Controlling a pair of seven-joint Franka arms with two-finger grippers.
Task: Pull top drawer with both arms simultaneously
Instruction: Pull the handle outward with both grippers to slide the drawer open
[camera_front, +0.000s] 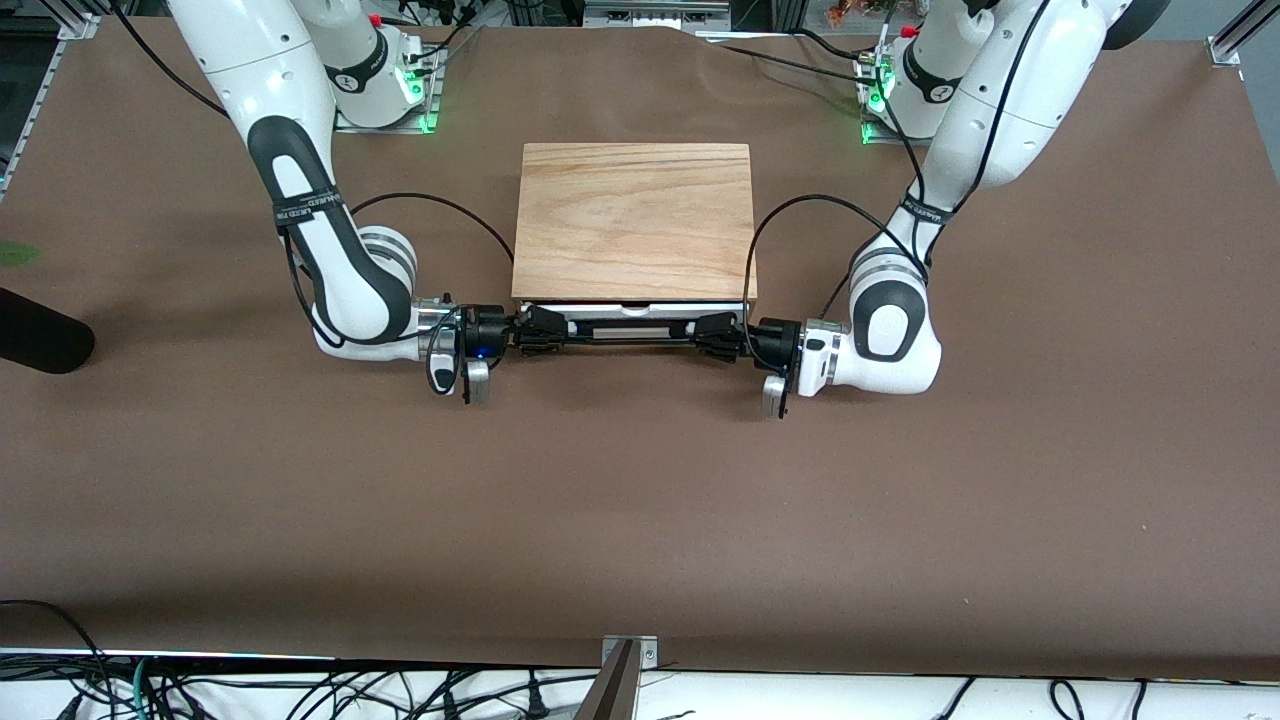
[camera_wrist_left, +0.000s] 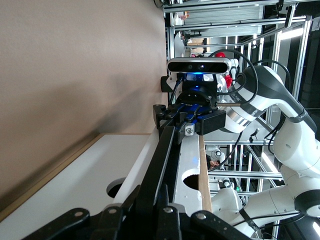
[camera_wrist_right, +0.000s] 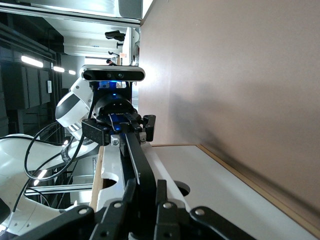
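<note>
Handle (camera_front: 625, 337) of the drawer (camera_front: 630, 312), barely out of the cabinet (camera_front: 633, 220), is clamped by left tool (camera_front: 712, 338) and right tool (camera_front: 535, 333); pulling remains.

Both pincers (camera_front: 533, 331) (camera_front: 712, 335) clamped on drawer handle (camera_front: 620, 338)

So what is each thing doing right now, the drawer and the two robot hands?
top drawer: pulled out just a sliver from the cabinet.
handle: gripped at both ends.
left gripper: shut on the handle, at the end toward the left arm.
right gripper: shut on the handle, at the end toward the right arm.
</note>
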